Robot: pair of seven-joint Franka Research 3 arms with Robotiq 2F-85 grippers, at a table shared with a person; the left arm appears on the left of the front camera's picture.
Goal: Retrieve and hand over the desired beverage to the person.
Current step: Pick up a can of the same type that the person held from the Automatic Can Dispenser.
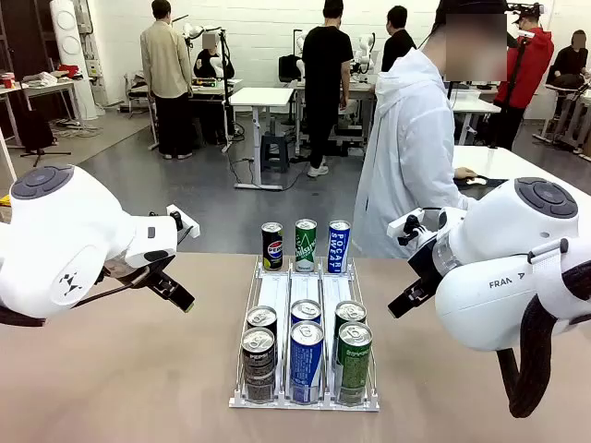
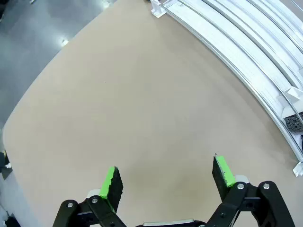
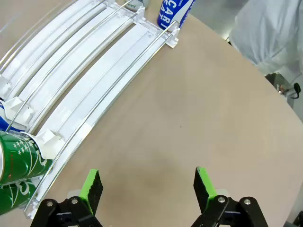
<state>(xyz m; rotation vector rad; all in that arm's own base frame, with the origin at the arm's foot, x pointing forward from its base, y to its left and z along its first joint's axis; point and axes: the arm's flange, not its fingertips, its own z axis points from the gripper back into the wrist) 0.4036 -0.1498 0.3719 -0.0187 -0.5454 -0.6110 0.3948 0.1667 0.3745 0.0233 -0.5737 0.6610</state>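
A white three-lane rack lies mid-table. At its far end stand a black Pepsi can, a green can and a blue Pocari Sweat can. Several more cans, black, blue and green, crowd its near end. The person in a white hooded jacket stands at the far edge, right of the rack. My left gripper hangs open over bare table left of the rack. My right gripper is open over the table beside the rack, near a green can.
Bare tan tabletop stretches on both sides of the rack. The person's white jacket hangs past the table's far edge, with the blue can close by. Other people and tables stand farther back in the room.
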